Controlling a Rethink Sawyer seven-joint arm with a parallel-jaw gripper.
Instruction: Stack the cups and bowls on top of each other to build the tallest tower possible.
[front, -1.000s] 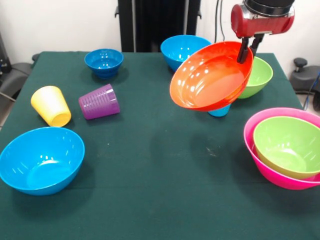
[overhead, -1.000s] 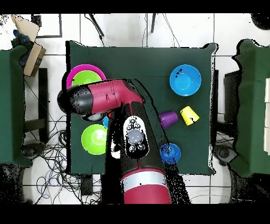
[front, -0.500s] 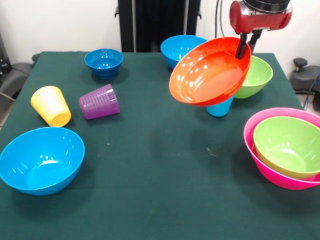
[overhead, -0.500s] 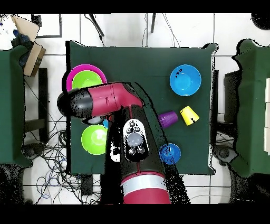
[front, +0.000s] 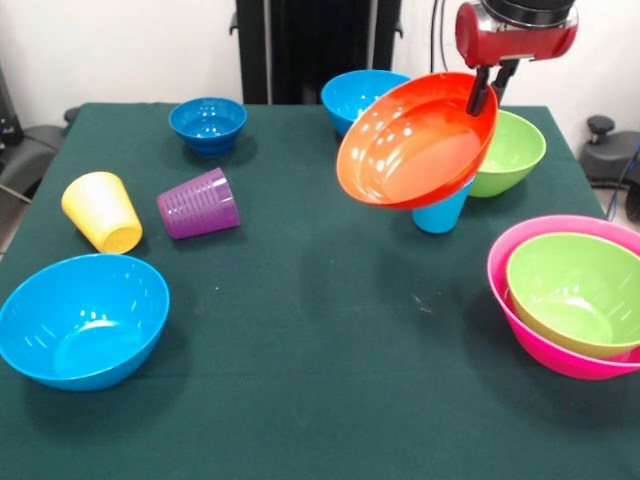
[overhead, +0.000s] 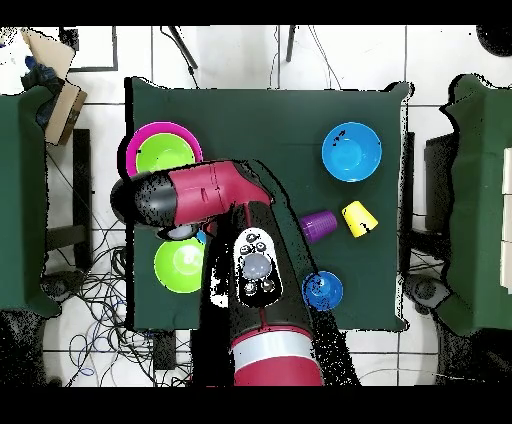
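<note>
My gripper (front: 484, 93) is shut on the rim of the orange bowl (front: 415, 140) and holds it tilted in the air above the light blue cup (front: 440, 213), which stands upright. A lime green bowl (front: 512, 150) sits just behind it. Another lime green bowl (front: 575, 290) is nested in the large pink bowl (front: 520, 305) at the right. Light blue bowls sit at the front left (front: 82, 318) and at the back (front: 358, 95). The small dark blue bowl (front: 208, 124) is at the back left. The yellow cup (front: 102, 211) and purple cup (front: 198, 203) lie on their sides. In the overhead view my arm (overhead: 215, 190) hides the orange bowl.
The green cloth table (front: 320, 330) has open room in its middle and front. The black pedestal (front: 310, 45) stands behind the table. A cardboard box (overhead: 55, 95) sits beyond the table's side in the overhead view.
My gripper has drifted slightly back and left with the orange bowl, uncovering more of the light blue cup below. Everything else is still.
</note>
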